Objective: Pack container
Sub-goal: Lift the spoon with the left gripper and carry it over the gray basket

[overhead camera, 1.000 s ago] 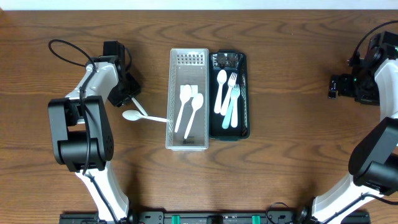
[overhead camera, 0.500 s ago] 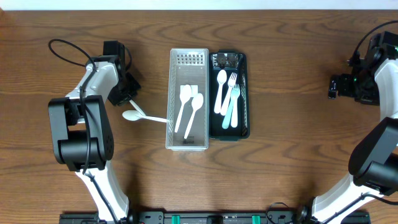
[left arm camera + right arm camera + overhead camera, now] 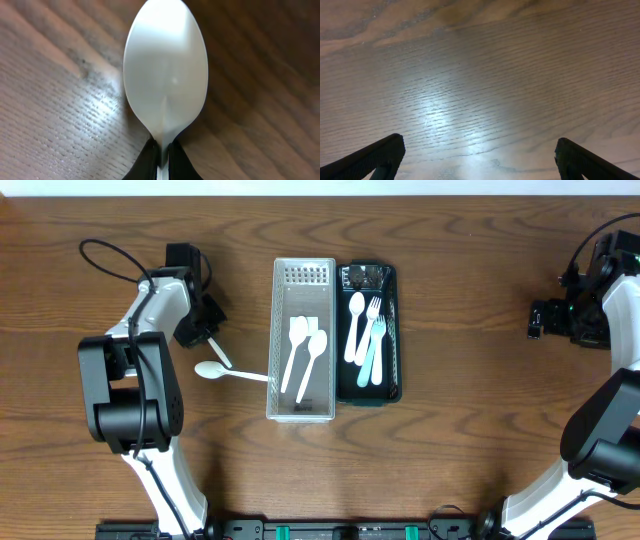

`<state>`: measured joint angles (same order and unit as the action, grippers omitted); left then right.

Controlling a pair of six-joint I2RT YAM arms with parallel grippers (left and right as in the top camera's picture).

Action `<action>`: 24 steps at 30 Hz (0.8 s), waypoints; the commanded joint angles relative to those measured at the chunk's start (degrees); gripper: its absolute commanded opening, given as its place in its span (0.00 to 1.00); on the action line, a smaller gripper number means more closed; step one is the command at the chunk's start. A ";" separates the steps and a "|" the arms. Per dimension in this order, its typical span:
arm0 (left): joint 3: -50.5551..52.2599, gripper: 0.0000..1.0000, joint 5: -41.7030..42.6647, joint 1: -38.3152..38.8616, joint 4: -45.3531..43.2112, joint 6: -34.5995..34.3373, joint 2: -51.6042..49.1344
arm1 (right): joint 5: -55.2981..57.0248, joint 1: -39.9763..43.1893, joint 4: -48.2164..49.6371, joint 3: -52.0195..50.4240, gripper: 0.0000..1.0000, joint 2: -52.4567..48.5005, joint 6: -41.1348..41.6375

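Your left claw (image 3: 161,150) is pressed tight on the neck of a white spoon (image 3: 165,75). The bowl sticks out to one side of the claw tips, so the spoon's long way runs across the way the claw points. The clear tray (image 3: 303,416) sits to this claw's right, near the middle of the table (image 3: 460,430). This arm is much nearer to it. The tray's long way runs from far edge to near edge, so I think you must turn the spoon to fit. A second spoon (image 3: 235,373) lies flat, its handle end at the tray's left wall. Your right claw (image 3: 480,155) is spread wide, far off by the right edge.
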<state>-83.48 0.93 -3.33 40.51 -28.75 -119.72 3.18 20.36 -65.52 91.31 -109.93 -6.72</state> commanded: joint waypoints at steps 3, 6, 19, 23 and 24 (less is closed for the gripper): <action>-5.35 0.06 0.00 0.09 -0.04 2.16 3.87 | -0.17 0.24 -0.02 -0.04 0.99 0.11 -0.63; -5.79 0.06 0.13 0.90 -0.74 3.58 7.61 | -0.20 0.24 0.00 -0.04 0.99 0.11 -0.66; -5.79 0.06 14.12 15.28 0.22 16.11 21.07 | -0.17 0.24 -0.02 -0.04 0.99 0.11 -0.66; -5.64 0.06 11.19 22.25 2.75 22.53 20.83 | -0.17 0.24 0.00 -0.04 0.99 0.11 -0.66; -5.57 0.06 8.98 23.28 3.50 22.51 20.61 | -0.17 0.24 0.00 -0.04 0.99 0.11 -0.66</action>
<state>-88.33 12.78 17.23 42.68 -11.68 -98.70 3.20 20.36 -65.52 91.31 -109.93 -6.72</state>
